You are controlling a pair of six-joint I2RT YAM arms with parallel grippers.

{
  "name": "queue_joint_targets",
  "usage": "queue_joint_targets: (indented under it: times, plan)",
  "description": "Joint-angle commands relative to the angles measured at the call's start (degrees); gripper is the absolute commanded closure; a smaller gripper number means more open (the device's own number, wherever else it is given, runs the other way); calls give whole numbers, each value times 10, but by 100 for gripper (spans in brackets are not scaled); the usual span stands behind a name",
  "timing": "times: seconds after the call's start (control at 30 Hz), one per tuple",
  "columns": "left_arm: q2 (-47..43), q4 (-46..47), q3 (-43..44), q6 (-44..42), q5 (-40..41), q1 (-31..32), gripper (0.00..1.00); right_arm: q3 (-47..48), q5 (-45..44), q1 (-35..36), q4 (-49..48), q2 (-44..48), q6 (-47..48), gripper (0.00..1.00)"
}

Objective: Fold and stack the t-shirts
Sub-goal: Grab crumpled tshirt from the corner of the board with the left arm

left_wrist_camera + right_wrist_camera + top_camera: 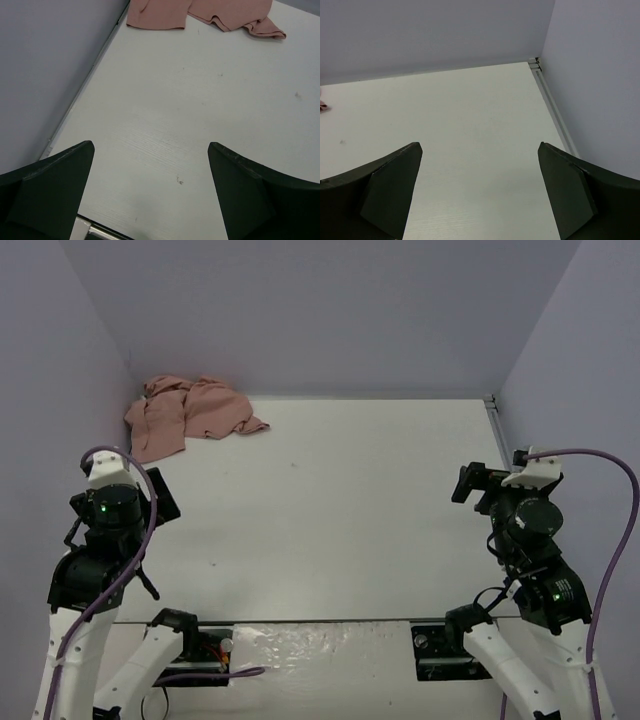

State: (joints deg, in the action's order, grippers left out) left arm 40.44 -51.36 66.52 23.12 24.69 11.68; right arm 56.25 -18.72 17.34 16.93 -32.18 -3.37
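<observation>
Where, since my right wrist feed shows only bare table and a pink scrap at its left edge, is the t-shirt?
Observer: The t-shirt lies in a crumpled, unfolded heap in the far left corner of the table, close to both walls.
Operator: Is the left gripper on it?
Observer: No. The left gripper is open over bare table, short of the shirt and touching nothing.
</observation>
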Motion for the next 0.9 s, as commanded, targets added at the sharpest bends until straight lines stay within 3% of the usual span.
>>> queue_joint_targets:
  times: [0.0,0.17,0.27,0.43,0.63,0.87]
  plan:
    - [46,54,2,25,17,1,3,13,2,4,-49,-7,-17,0]
    - [133,116,-6,58,-17,-24,3,7,44,4,-50,-28,-16,0]
    - [201,177,-1,80,-80,-68,3,2,17,4,-50,-42,-42,0]
    - [330,294,30,127,-133,-149,4,-3,107,4,-49,-48,-22,0]
    - [510,356,126,137,-123,-228,16,-11,138,4,-50,-74,-23,0]
    - [704,346,276,82,-102,-285,28,-19,165,4,-50,-100,-32,0]
